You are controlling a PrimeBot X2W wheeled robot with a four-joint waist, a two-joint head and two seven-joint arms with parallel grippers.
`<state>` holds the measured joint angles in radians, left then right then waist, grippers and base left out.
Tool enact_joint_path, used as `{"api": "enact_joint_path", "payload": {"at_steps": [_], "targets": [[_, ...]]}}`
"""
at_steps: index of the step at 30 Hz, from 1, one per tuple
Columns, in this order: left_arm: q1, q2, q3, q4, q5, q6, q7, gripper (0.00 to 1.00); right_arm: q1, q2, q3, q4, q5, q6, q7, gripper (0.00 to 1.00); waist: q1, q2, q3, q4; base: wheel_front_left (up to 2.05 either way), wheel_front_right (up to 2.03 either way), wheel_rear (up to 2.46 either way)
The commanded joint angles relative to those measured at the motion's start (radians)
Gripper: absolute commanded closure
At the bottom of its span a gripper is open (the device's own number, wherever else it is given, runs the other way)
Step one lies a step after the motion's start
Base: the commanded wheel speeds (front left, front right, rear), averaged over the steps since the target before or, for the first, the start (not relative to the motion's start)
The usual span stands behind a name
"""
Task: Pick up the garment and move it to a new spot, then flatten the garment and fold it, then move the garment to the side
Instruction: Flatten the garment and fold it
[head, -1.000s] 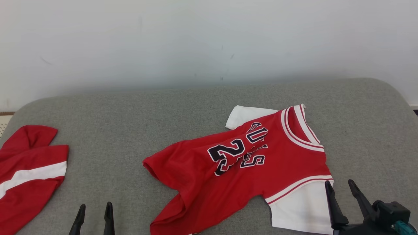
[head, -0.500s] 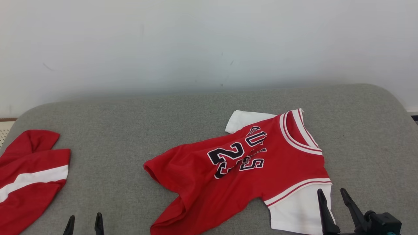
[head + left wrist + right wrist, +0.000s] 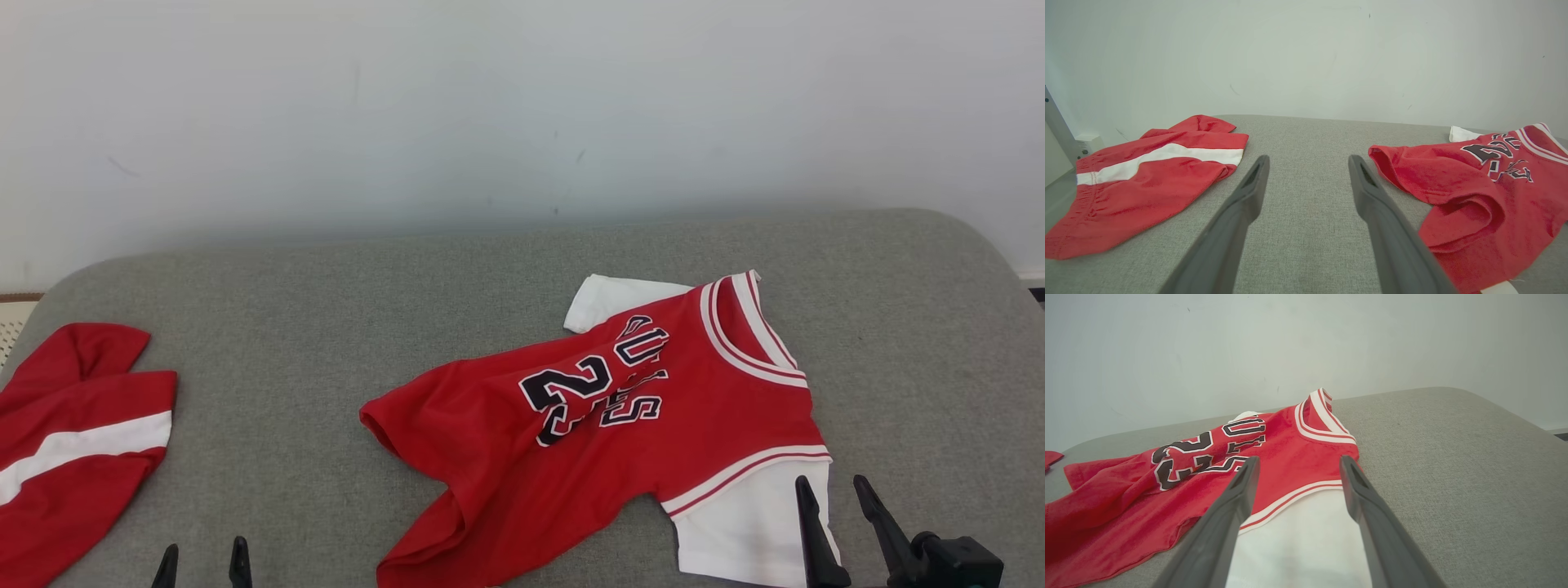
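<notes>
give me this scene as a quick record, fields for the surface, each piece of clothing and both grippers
surface: grey fabric surface against a white wall
task garment: red Bulls jersey, rumpled, lettering creased, collar toward the right, white sleeves showing
other garment: red garment with a white stripe, at the left edge, apart from the jersey
left gripper: open, empty, over bare fabric between the two garments
right gripper: open, empty, at the jersey's near white sleeve; contact cannot be told
folding: not yet done
</notes>
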<state>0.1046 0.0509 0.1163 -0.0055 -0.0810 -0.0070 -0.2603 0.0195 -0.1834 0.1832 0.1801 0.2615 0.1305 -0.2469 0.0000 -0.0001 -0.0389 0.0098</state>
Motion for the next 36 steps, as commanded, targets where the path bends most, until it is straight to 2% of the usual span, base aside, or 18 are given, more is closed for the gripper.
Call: {"api": "enact_joint_path", "payload": {"at_steps": [1,28,36], "targets": [[0.012,0.003,0.004,0.002,0.004,0.000,-0.003,0.00,0.004,0.003,-0.002,0.002,-0.011,0.000,-0.004,0.00,0.0000,0.0001,0.001,0.001,0.00,0.00,0.00],[-0.001,0.002,0.009,0.007,0.011,-0.004,-0.003,0.00,-0.009,0.000,-0.003,0.015,-0.019,0.000,-0.006,0.00,0.0000,0.0001,0.009,0.000,0.00,0.00,0.00],[0.011,0.001,-0.018,0.032,-0.021,-0.029,-0.003,0.00,-0.012,-0.013,0.000,0.018,-0.010,0.000,0.006,0.00,0.0000,0.0001,0.008,-0.007,0.00,0.00,0.00]]}}
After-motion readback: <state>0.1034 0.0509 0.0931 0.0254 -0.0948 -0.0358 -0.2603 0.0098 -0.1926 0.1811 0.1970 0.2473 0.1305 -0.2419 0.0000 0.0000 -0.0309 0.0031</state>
